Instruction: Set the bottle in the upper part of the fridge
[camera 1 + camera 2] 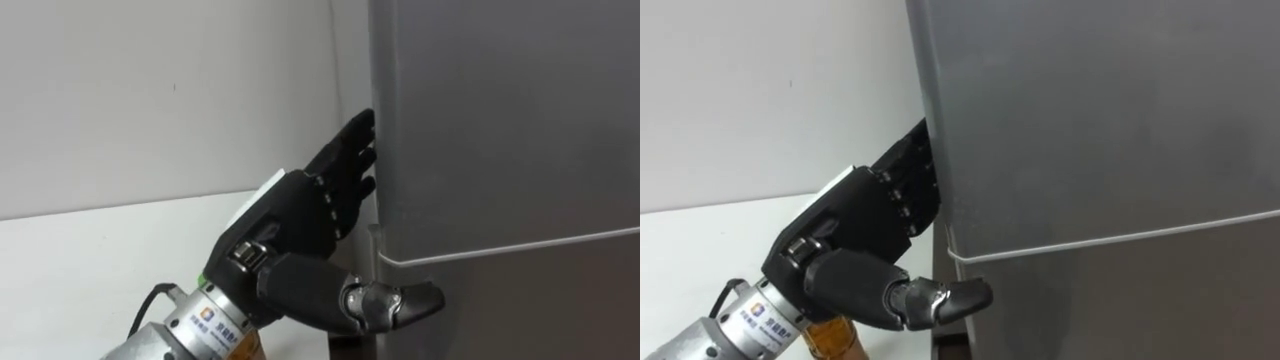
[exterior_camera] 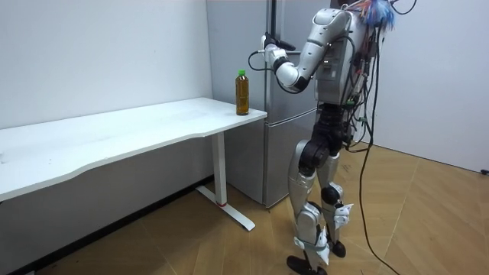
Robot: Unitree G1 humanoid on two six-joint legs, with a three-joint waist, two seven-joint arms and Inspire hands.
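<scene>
We see the robot standing close in front of the fridge, right of centre in the room view, with its left hand raised to the left edge of the upper door. In the left eye view the hand fills the lower centre. Its fingers are stretched out nearly straight with their tips against the door's side edge, and the thumb lies across the front, just below the pale seam that parts the upper door from the lower one. The hand holds nothing. We judge it is set there to hook the edge and swing the door out, since the upper compartment is shut and must be opened before anything can go in.

The bottle stands upright on the near corner of the white bench, left of centre in the room view and just beside the fridge. We think it waits there so it is an easy reach once the door is open. The task is at an early stage: door closed, bottle not yet picked up.
</scene>
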